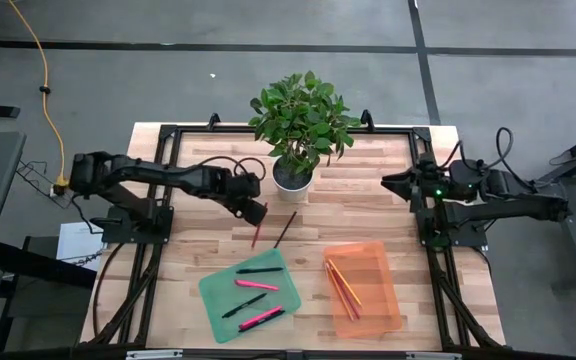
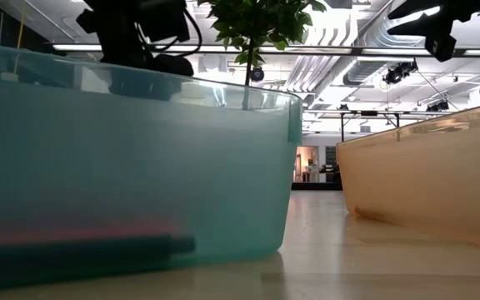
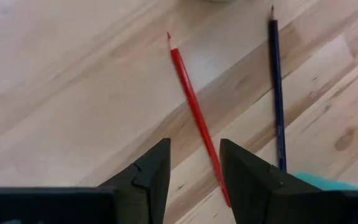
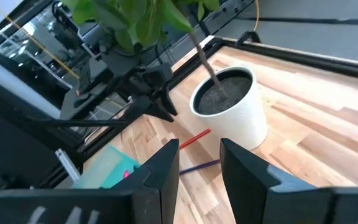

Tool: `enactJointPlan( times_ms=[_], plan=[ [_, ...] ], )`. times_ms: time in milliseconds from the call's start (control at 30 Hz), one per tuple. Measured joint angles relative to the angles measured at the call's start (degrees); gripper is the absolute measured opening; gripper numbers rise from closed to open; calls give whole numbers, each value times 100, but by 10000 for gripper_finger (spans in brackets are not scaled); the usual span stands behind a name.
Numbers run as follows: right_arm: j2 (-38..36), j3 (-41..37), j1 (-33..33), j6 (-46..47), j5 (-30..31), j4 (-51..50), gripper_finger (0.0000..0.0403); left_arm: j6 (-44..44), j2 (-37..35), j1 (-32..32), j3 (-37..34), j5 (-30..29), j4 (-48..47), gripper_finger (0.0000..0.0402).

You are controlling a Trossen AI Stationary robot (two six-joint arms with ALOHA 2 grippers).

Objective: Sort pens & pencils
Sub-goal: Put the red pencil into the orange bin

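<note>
Left gripper (image 3: 193, 163), fingers spread and empty, hovers above the red pencil (image 3: 197, 115) (dark pencil (image 3: 278, 93) alongside); centre, then descend before pinching.

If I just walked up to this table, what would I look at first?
Probably the leafy potted plant at the table's far middle. In front of it, the left gripper, open, hovers over a red pencil lying beside a dark pencil. Nearer the front sit a green tray with pens and an orange tray with pencils.
</note>
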Motion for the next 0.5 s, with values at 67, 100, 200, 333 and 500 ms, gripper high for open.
enactJointPlan(
  times_ms=[67, 100, 200, 333, 500],
  plan=[
    [7, 0, -4, -4, -102, -3, 108, -52, 171, -43, 64, 3, 12, 127],
    [15, 0, -4, -6, -114, -5, 108, -56, 240, -75, 116, -3, -58, 127],
    [32, 0, -4, -70, -168, -25, 108, -56, 434, -116, 357, -65, -240, 127],
    [68, 0, -4, -153, -227, -52, 108, -36, 747, -151, 646, -88, -406, 127],
    [79, 0, -4, -258, -321, -88, 108, -14, 1061, -151, 934, -81, -563, 127]
  ],
)
